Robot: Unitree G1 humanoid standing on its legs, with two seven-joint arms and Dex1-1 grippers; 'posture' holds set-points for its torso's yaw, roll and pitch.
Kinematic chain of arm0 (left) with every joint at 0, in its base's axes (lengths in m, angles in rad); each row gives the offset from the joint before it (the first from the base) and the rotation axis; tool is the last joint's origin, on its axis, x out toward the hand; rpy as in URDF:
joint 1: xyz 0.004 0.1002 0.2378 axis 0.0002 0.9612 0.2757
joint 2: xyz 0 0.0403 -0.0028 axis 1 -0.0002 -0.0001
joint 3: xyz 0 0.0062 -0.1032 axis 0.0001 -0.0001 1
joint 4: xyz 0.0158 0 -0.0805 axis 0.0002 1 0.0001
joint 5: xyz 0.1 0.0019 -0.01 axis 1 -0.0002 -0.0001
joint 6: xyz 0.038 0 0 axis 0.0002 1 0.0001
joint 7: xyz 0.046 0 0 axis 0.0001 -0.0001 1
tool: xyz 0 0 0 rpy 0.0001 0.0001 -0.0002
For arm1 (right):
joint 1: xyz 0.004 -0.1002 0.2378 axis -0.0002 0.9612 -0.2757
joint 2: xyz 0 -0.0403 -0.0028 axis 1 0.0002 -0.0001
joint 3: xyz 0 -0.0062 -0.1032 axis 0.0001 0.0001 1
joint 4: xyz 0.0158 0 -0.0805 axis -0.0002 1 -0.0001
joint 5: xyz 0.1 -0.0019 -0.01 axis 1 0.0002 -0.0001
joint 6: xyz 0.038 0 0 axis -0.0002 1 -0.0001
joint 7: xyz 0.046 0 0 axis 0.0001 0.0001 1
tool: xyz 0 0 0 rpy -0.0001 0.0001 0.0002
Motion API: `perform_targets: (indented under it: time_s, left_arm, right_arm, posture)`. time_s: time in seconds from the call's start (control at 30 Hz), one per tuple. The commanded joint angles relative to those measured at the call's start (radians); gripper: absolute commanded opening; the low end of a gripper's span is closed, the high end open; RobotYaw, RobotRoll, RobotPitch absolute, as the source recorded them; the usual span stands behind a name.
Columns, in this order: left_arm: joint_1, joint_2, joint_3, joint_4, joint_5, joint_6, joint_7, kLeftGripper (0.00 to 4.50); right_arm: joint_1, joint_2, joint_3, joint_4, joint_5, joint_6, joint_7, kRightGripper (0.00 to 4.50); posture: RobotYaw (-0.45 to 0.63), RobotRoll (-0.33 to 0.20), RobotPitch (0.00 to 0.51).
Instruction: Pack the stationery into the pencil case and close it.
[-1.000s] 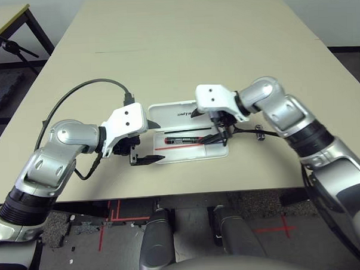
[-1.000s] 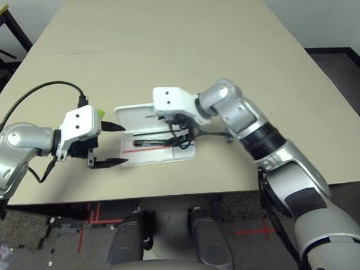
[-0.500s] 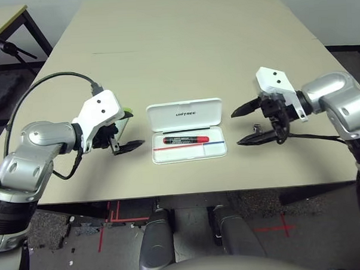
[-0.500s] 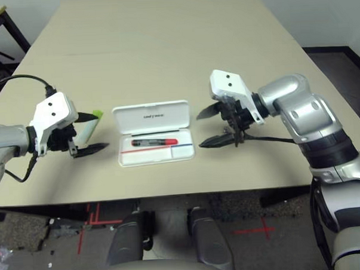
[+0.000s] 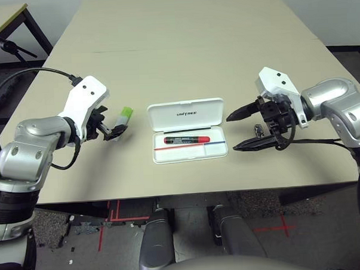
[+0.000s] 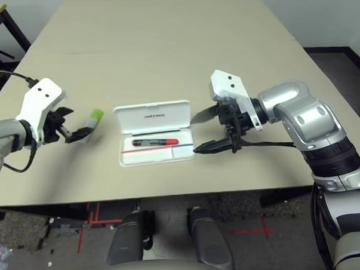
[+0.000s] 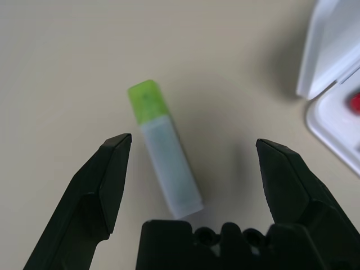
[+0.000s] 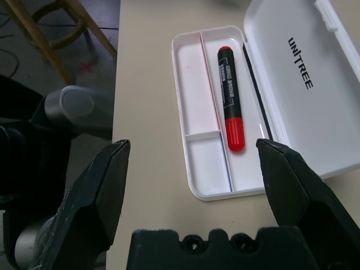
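Observation:
The white pencil case [image 5: 189,151] lies open in the middle of the table, its lid [image 5: 185,112] flat behind the tray. The black marker [image 5: 186,138] with the red cap rests in the tray. The pale green highlighter [image 5: 124,116] lies on the table to the left of the case. My left gripper [image 7: 191,152] is open just over it, a finger on each side, not touching it. My right gripper [image 5: 233,132] is open to the right of the case, pointing at it. The small clip [image 5: 258,130] lies behind its fingers, partly hidden.
The beige table [image 5: 188,45] stretches far beyond the case. A black cable [image 5: 28,74] loops above my left arm. A dark stand [image 5: 12,46] and another table's edge are off to the far left.
My right gripper has pulled out of the case to its right side, leaving the marker in the tray. My left gripper has swung left, away from the case, over the highlighter.

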Motion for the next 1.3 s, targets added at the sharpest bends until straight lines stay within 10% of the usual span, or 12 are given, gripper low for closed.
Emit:
perform_targets:
  time_s: [0.03, 0.87, 1.2, 1.3]
  left_arm:
    - [-0.037, -0.047, -0.002, -0.007, -0.003, 0.094, 0.068, 4.50]
    - [-0.253, -0.235, -0.029, 0.472, 0.032, 0.190, 0.266, 4.50]
    - [-0.235, -0.206, -0.024, 0.470, 0.023, 0.221, 0.245, 1.24]
    - [-0.217, -0.162, -0.033, 0.452, 0.031, 0.197, 0.221, 1.08]
  right_arm:
    - [0.013, 0.000, -0.017, -0.024, 0.019, -0.005, -0.013, 4.47]
    - [0.031, 0.008, 0.003, -0.036, 0.013, -0.021, -0.057, 4.47]
    - [0.025, 0.013, 0.010, -0.028, 0.006, -0.032, -0.063, 4.50]
    - [0.020, 0.017, 0.015, -0.022, 0.002, -0.037, -0.063, 4.50]
  posture:
    - [0.01, 0.000, 0.148]
    - [-0.03, 0.000, 0.144]
    - [-0.02, 0.000, 0.140]
    - [-0.01, 0.000, 0.139]
